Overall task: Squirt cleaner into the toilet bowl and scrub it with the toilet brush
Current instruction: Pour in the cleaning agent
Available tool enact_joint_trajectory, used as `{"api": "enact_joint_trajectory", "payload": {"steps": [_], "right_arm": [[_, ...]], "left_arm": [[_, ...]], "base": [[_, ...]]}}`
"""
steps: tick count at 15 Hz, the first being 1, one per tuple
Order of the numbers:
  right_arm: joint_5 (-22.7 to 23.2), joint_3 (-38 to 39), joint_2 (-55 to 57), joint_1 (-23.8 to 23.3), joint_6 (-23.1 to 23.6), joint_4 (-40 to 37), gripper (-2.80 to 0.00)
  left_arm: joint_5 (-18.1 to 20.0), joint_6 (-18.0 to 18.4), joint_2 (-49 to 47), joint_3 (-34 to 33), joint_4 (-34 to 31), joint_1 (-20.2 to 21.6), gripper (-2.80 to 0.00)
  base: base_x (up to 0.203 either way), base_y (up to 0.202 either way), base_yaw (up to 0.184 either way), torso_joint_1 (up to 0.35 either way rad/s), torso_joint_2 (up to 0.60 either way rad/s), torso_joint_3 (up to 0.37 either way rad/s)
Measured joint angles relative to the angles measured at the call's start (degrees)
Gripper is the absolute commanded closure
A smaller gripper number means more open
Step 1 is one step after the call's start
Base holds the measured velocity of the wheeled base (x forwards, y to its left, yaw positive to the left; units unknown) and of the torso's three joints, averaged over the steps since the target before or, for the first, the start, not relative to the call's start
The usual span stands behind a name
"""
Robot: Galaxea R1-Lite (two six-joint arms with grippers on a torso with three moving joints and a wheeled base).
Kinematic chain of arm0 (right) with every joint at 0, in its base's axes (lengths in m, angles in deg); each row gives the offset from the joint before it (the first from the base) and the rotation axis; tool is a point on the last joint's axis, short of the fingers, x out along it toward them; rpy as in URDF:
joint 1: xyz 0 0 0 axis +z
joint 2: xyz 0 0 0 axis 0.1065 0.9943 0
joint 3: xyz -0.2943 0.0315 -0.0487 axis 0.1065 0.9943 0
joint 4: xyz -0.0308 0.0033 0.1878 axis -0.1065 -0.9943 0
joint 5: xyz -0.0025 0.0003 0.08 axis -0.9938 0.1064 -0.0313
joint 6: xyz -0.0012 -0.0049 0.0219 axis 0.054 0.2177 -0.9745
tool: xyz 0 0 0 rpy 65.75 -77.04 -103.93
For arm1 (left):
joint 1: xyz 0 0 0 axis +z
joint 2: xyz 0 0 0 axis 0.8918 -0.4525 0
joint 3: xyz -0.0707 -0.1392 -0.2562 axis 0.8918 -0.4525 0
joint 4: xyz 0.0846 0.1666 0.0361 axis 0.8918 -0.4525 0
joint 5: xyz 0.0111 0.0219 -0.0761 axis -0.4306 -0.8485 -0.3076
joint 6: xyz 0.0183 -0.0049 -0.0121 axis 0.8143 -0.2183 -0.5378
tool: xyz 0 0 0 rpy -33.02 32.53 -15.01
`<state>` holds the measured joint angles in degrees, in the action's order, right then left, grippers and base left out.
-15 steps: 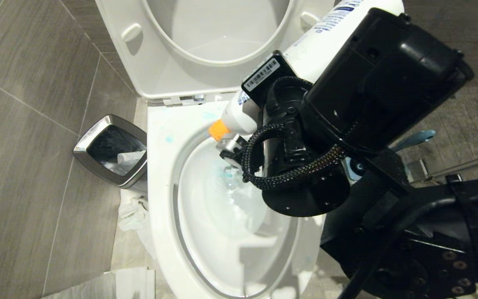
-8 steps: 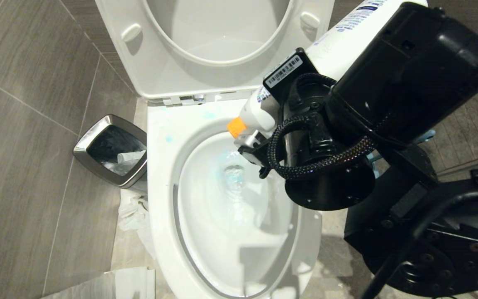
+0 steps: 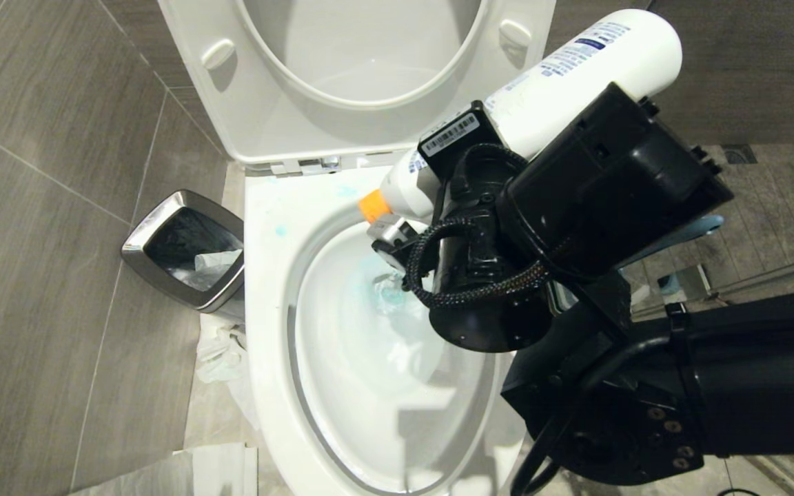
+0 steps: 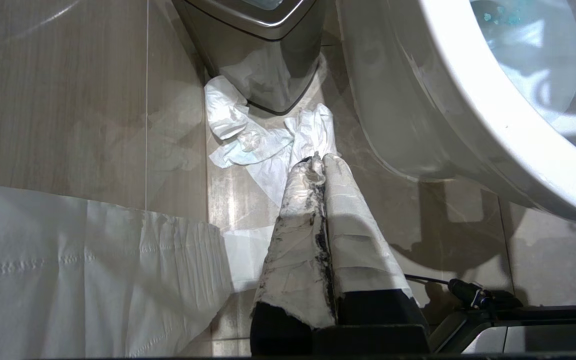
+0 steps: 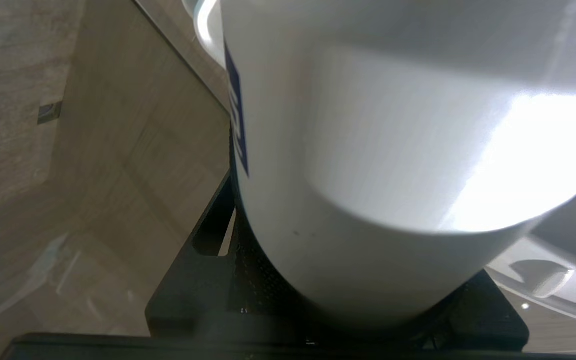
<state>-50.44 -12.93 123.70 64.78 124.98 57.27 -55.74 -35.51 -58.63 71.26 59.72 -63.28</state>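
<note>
White cleaner in right gripper — tipped over toilet bowl rim.

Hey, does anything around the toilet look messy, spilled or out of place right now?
Yes. Turquoise smears sit on the toilet bowl rim near the hinge, outside the basin. Crumpled white paper lies on the floor against the bin. The left pincer's fingers wear torn, blackened white wrapping.
</note>
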Motion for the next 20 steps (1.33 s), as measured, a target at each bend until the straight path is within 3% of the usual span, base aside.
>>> {"api": "enact_joint_trajectory", "payload": {"steps": [3,10,14,16,17,20], "right_arm": [[-0.66,2.32,-0.54,1.66,0.00,0.07,0.00],[-6.81,12.36,-7.25,5.07,0.00,3.92,0.00],[-17.32,13.15,-7.38,5.76,-0.02,13.91,0.00],[-23.32,12.71,-7.17,6.48,0.00,14.13,0.00],[-23.85,12.01,-7.05,7.22,0.00,14.17,0.00],[-23.90,10.71,-6.63,9.48,-6.88,14.11,0.00]], "left_arm": [[0.01,0.00,0.00,0.00,-0.05,0.00,0.00],[0.00,0.02,0.00,0.00,-0.01,0.00,0.00],[0.00,0.04,0.00,0.00,0.00,0.00,0.00],[0.00,0.03,0.00,0.00,0.00,0.00,0.00],[0.00,0.02,0.00,0.00,0.00,0.00,0.00],[-0.08,0.11,0.00,0.00,-0.02,0.00,0.00]], "base": [[0.000,0.000,0.000,0.000,0.00,0.000],[0.000,0.000,0.000,0.000,0.00,0.000],[0.000,0.000,0.000,0.000,0.00,0.000],[0.000,0.000,0.000,0.000,0.00,0.000],[0.000,0.000,0.000,0.000,0.00,0.000],[0.000,0.000,0.000,0.000,0.00,0.000]]}}
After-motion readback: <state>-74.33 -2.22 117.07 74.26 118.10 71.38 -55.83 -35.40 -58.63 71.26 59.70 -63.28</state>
